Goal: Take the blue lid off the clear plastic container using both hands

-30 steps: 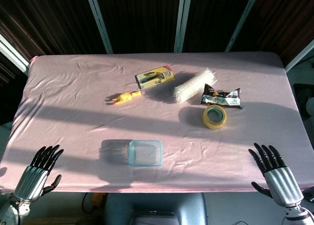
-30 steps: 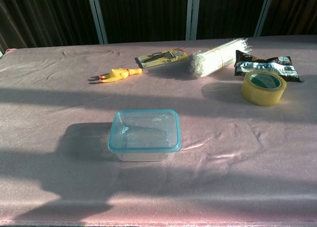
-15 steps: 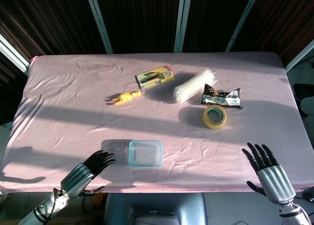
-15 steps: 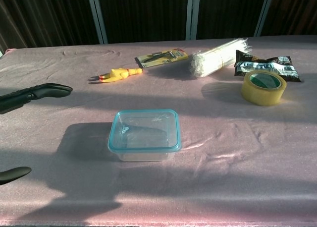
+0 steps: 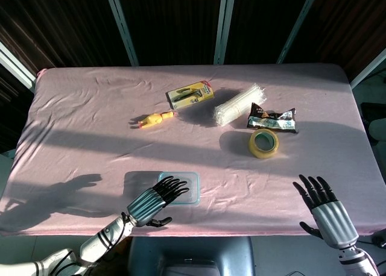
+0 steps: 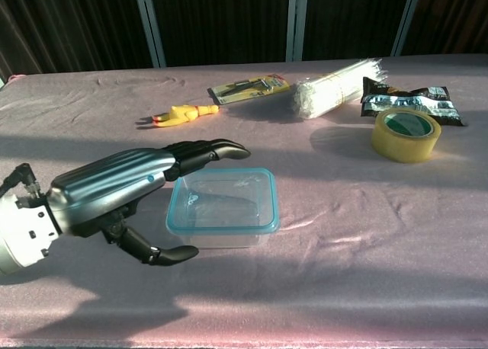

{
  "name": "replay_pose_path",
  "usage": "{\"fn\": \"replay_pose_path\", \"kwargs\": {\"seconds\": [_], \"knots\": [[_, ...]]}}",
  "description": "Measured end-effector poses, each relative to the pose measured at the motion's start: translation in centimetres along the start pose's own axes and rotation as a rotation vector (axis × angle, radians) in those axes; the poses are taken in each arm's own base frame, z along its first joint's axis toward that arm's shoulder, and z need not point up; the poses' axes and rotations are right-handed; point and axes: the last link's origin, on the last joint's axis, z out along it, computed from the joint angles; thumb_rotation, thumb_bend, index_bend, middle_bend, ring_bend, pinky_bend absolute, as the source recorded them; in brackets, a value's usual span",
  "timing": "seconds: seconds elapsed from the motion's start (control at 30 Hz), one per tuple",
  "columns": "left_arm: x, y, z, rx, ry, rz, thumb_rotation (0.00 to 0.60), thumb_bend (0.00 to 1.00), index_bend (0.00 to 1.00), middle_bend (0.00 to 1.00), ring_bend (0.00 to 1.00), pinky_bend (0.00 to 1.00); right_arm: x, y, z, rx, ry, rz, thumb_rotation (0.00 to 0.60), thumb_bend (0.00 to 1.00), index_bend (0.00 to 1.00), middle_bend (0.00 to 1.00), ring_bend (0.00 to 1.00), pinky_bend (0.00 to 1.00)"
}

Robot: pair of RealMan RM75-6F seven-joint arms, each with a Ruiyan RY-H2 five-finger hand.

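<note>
Near the tabletop's [image 5: 90, 137] front edge, the container [image 6: 223, 209] sits just right of the open left robot hand [image 6: 126, 193]; the right robot hand [image 5: 322, 205], also open, waits well apart.

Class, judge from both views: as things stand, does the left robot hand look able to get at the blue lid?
Probably yes. The left robot hand hovers open beside the container, fingers apart, reaching toward the blue lid, and nothing lies between them.
</note>
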Motion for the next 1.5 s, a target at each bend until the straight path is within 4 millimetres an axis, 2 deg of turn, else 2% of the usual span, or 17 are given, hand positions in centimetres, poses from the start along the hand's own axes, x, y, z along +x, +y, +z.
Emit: {"fn": "replay_pose_path", "kwargs": {"seconds": [0.3,0.87,0.97,1.07,1.13,1.23,1.37,1.5], "knots": [[-1.2,-0.9,2.7,0.056,-0.044,0.024,0.600,0.25,0.00,0.00,0.00,0.00,0.1,0.3,-0.2,-0.006,-0.001,0.011,0.600,0.11,0.00,0.00,0.00,0.00],[-1.5,-3.4,4.2,0.161,-0.122,0.044,0.600,0.24,0.00,0.00,0.00,0.00,0.0,0.3,-0.1,-0.010,-0.009,0.005,0.600,0.11,0.00,0.00,0.00,0.00],[-1.5,-3.7,4.2,0.174,-0.131,0.045,0.600,0.25,0.00,0.00,0.00,0.05,-0.2,0.2,0.0,-0.005,-0.013,0.002,0.600,0.11,0.00,0.00,0.00,0.00],[-1.7,-3.7,4.3,0.174,-0.133,0.035,0.600,0.25,0.00,0.07,0.05,0.17,-0.4,-0.2,0.4,0.015,-0.017,-0.004,0.600,0.11,0.00,0.00,0.00,0.00],[-1.9,-3.6,4.4,0.170,-0.133,0.023,0.600,0.25,0.00,0.13,0.11,0.21,-0.7,-0.7,0.8,0.043,-0.023,-0.014,0.600,0.11,0.00,0.00,0.00,0.00],[-2.3,-3.1,4.6,0.160,-0.123,-0.003,0.600,0.26,0.00,0.18,0.15,0.25,-1.2,-1.5,1.9,0.102,-0.035,-0.036,0.600,0.12,0.01,0.00,0.00,0.00],[-2.8,-2.2,5.1,0.128,-0.095,-0.049,0.600,0.26,0.00,0.20,0.17,0.27,-2.2,-2.8,4.3,0.185,-0.061,-0.046,0.600,0.15,0.15,0.00,0.00,0.00],[-3.2,-1.3,5.5,0.092,-0.071,-0.058,0.600,0.26,0.00,0.20,0.17,0.26,-3.5,-4.3,7.6,0.273,-0.109,-0.004,0.600,0.19,0.27,0.02,0.00,0.00]]}}
